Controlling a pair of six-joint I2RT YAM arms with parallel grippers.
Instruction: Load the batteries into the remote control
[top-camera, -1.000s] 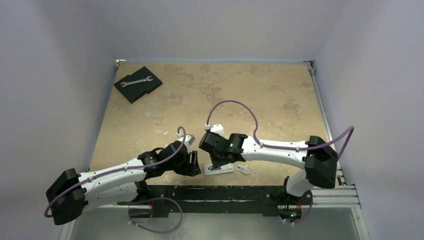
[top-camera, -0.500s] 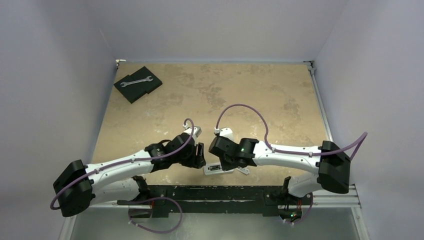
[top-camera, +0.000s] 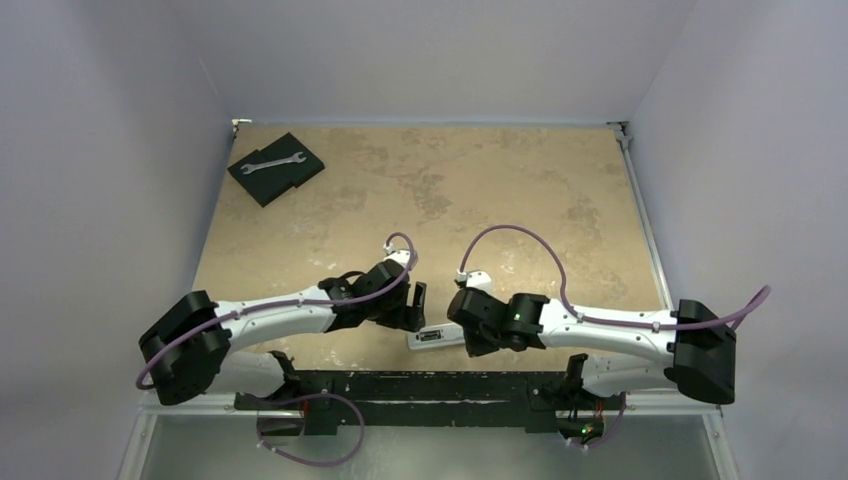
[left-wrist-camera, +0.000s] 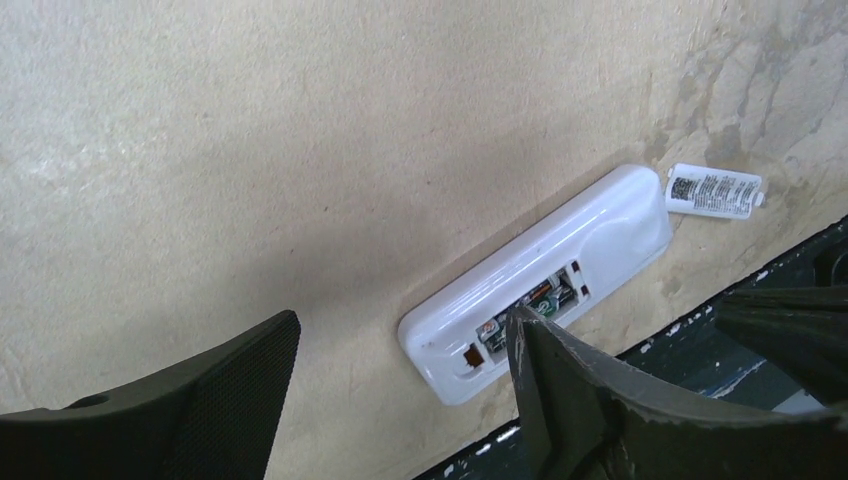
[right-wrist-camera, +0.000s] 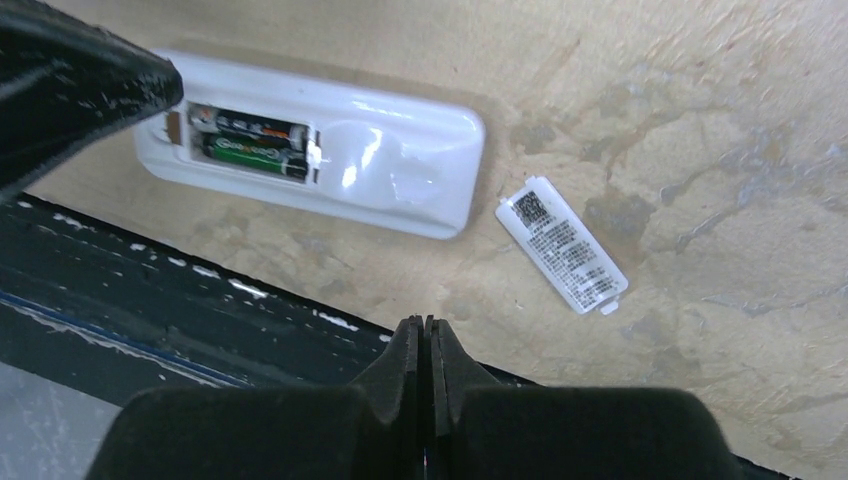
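My left tool (left-wrist-camera: 400, 330) is released, its fingers spread wide above the bay end of the remote control (right-wrist-camera: 400, 180) and gripping nothing. My right tool (right-wrist-camera: 425, 335) is clenched, fingers pressed together, empty. The remote lies back-up on the worktop (right-wrist-camera: 700, 100) by its near edge. Both batteries (right-wrist-camera: 255, 143) sit side by side in the open bay. The battery cover (right-wrist-camera: 562, 245) lies just beside the remote's other end, not touching.
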